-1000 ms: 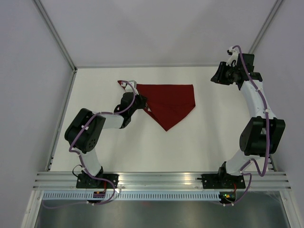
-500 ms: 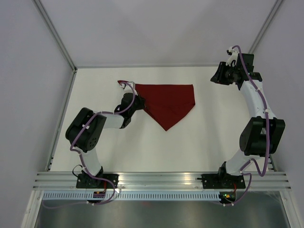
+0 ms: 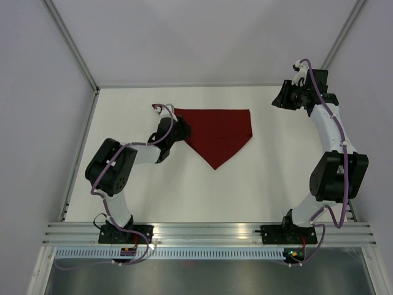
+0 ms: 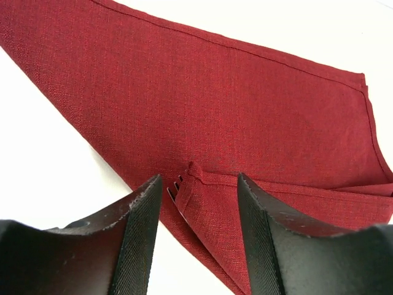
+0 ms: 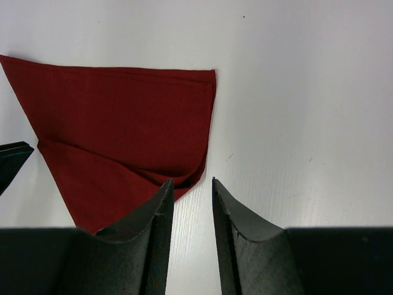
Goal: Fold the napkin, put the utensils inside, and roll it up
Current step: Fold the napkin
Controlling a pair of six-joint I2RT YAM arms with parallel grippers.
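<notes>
The maroon napkin lies on the white table folded into a triangle, its point toward the arms. My left gripper stands open at the napkin's left edge, straddling a folded-over flap without gripping it. Fork tines peek out from under that flap; the rest of the utensils are hidden by the cloth. My right gripper hangs open and empty at the far right, apart from the napkin. In the right wrist view its jaws stand narrowly apart over bare table beside the napkin's right corner.
White walls and metal frame posts bound the table on the left, back and right. An aluminium rail carrying both arm bases runs along the near edge. A left finger shows at the right wrist view's left edge.
My left gripper has opened and let go of the napkin's flap, which now lies on the cloth. It shifted slightly away from the bases. The right arm has not moved.
</notes>
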